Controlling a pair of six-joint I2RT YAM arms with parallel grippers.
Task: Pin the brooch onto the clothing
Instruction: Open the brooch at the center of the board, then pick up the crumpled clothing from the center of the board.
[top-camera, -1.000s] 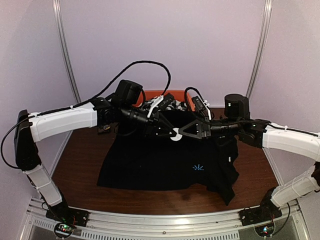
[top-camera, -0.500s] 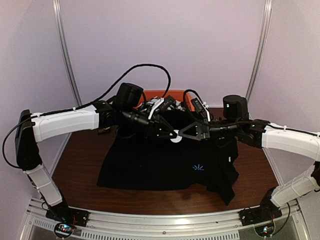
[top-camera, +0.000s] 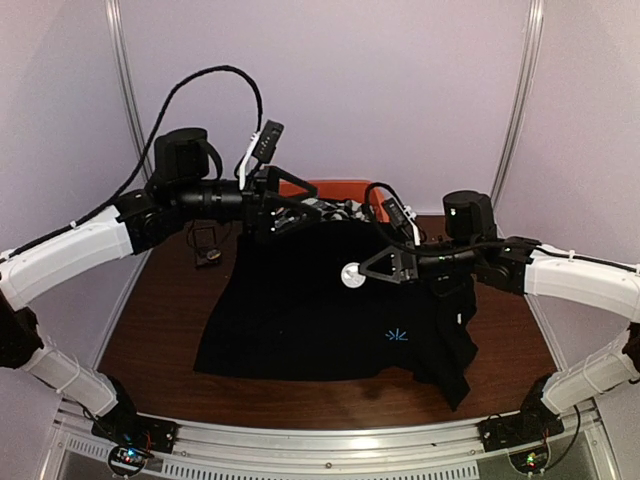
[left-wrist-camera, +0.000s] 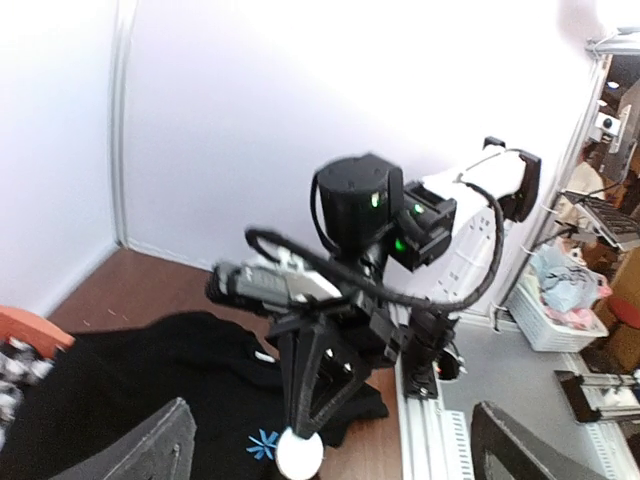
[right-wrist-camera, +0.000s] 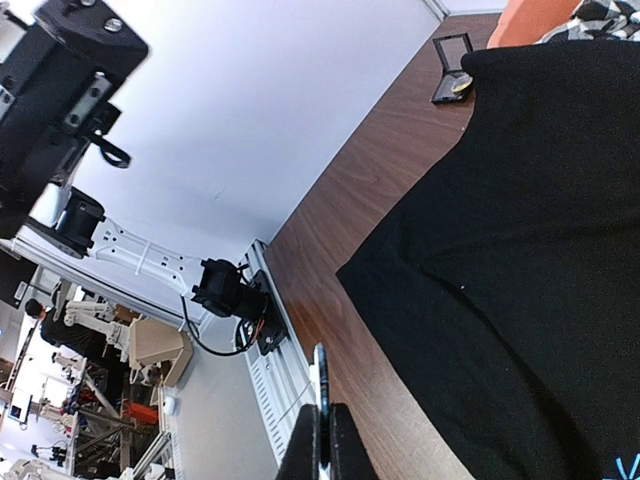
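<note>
The black clothing (top-camera: 300, 320) lies spread flat on the table, its light-blue starburst (top-camera: 397, 335) near the right side. My right gripper (top-camera: 362, 271) hovers over the shirt's upper middle, shut on the brooch (top-camera: 351, 276), a white round disc. The right wrist view shows the brooch (right-wrist-camera: 321, 395) edge-on between the shut fingers (right-wrist-camera: 342, 450), above the clothing (right-wrist-camera: 520, 250). My left gripper (top-camera: 298, 218) is raised at the back left, open and empty. Its wrist view shows its fingers (left-wrist-camera: 160, 445) spread wide, facing the brooch (left-wrist-camera: 300, 455) and the clothing (left-wrist-camera: 120, 390).
An orange basket (top-camera: 335, 187) with black-and-white patterned fabric (top-camera: 345, 208) stands behind the shirt. A small open box (top-camera: 208, 250) sits on the brown table (top-camera: 150, 330) to the left of the shirt. A metal rail (top-camera: 330, 440) runs along the near edge.
My left gripper let go of the brooch, opened wide, and lifted up and back to the left. The right gripper kept its hold on the brooch and barely moved.
</note>
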